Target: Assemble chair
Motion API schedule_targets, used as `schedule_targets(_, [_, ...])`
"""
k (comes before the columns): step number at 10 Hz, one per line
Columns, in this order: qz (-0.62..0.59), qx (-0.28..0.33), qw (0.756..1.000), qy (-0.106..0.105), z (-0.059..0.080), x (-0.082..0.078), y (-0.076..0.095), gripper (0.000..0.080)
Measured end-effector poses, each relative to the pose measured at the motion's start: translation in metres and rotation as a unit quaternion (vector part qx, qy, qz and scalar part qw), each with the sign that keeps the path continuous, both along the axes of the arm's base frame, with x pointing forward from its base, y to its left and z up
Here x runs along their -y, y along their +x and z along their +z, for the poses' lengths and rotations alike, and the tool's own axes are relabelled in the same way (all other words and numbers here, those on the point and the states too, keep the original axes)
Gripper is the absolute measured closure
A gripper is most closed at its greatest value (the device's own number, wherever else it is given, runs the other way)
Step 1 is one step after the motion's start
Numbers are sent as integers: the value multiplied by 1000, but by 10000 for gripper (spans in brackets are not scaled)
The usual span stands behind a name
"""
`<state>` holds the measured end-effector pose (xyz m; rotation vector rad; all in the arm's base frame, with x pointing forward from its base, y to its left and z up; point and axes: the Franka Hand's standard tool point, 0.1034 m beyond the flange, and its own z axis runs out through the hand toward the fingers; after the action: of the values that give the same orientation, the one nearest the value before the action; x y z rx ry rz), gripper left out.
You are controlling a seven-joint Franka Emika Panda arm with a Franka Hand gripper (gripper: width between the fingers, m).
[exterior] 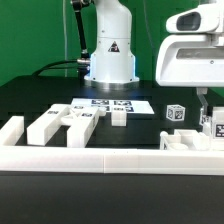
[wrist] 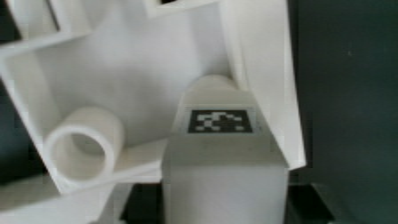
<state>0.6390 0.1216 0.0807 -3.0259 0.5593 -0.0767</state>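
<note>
1. My gripper (exterior: 205, 117) is down low at the exterior view's right side of the black table (exterior: 30, 95). My fingers are squeezed tight on a white tagged piece (wrist: 222, 165) of the chair.
2. In the wrist view that piece fills the middle, and its little black-and-white tag faces the camera. A round peg (wrist: 80, 150) sits just beside it. Bigger white frame parts (wrist: 107, 70) lie behind it.
3. The chair is not built yet. It is mostly in bits. Some long pieces (exterior: 55, 123) and a small block (exterior: 118, 117) lie apart at the exterior view's left, near the white border rail (exterior: 110, 160). A little cube (exterior: 176, 112) sits near my gripper. The marker board (exterior: 110, 103) lies flat farther back.
4. I think this is the grabbing step. I have my piece, and it stands upright in a corner of a bigger white part.
5. Next, I think I must let go of it gently, so it does not bump the peg or the parts beside it.
6. Then it needs more turns to tighten it. My squeeze must be firm so the piece does not tip.
</note>
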Motion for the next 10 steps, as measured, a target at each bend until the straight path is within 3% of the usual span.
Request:
schedule_targets(6, [-269,-18,963,22,-1,0,-2,512])
schedule_targets(10, [-423,-31,905,37,-1,-3,-2,512])
